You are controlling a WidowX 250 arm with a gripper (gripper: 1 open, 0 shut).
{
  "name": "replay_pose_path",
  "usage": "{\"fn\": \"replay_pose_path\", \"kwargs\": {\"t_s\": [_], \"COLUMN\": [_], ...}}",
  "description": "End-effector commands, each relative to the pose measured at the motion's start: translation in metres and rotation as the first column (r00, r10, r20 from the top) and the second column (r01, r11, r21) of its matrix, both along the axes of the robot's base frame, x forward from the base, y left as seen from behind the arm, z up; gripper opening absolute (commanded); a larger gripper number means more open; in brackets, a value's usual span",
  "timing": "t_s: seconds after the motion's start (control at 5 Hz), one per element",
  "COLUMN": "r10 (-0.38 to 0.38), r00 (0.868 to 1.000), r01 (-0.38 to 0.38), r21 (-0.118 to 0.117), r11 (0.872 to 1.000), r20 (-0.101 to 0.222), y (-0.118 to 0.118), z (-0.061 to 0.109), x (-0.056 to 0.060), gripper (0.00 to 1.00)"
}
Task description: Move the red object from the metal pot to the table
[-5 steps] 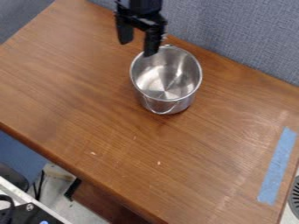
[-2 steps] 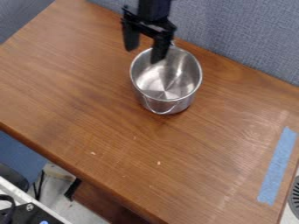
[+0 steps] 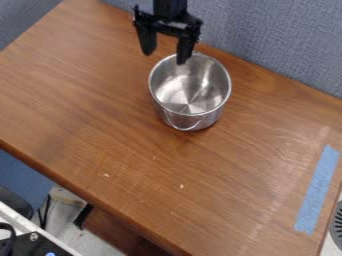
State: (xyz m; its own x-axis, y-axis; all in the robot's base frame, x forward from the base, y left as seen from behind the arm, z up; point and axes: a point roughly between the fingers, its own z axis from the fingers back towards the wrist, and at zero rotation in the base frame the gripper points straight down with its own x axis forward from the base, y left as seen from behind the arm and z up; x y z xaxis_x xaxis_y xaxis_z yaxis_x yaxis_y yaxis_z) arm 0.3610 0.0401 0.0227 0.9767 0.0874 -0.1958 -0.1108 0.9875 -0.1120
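The shiny metal pot [image 3: 189, 112] stands upright on the brown wood-grain table [image 3: 94, 105], toward the far side. Its inside shows only bright steel; the red object is hidden or out of view. My black gripper [image 3: 166, 46] hangs pointing down over the pot's far-left rim. It is open, its two fingers spread side by side with nothing between them. One fingertip [image 3: 142, 42] is left of the rim and the other hangs just over it.
A strip of blue tape [image 3: 315, 186] lies near the table's right edge. A blue-grey wall runs behind the table. The near table edge drops off at the bottom left, with cables and equipment below it.
The gripper still shows both fingers spread apart side by side. It stays over the pot's far rim, still open.
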Motion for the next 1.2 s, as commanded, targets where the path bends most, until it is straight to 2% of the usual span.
{"fn": "replay_pose_path", "kwargs": {"t_s": [0.0, 0.2, 0.4, 0.6, 0.8, 1.0], "r10": [0.011, -0.054, -0.106, -0.153, -0.218, -0.25], "r00": [0.997, 0.991, 0.986, 0.98, 0.967, 0.959], "r01": [-0.01, 0.047, 0.098, 0.148, 0.215, 0.249], "r21": [-0.009, 0.063, 0.065, 0.043, 0.036, 0.023], "r11": [1.0, 0.997, 0.993, 0.988, 0.976, 0.968], "r20": [0.07, 0.124, 0.129, 0.13, 0.132, 0.135], "y": [0.035, 0.048, -0.001, -0.051, -0.101, -0.063], "z": [-0.007, -0.002, -0.02, -0.042, -0.062, -0.074], "x": [-0.02, -0.055, -0.054, -0.051, -0.058, -0.06], "gripper": [1.0, 1.0, 1.0, 0.0, 0.0, 0.0]}}
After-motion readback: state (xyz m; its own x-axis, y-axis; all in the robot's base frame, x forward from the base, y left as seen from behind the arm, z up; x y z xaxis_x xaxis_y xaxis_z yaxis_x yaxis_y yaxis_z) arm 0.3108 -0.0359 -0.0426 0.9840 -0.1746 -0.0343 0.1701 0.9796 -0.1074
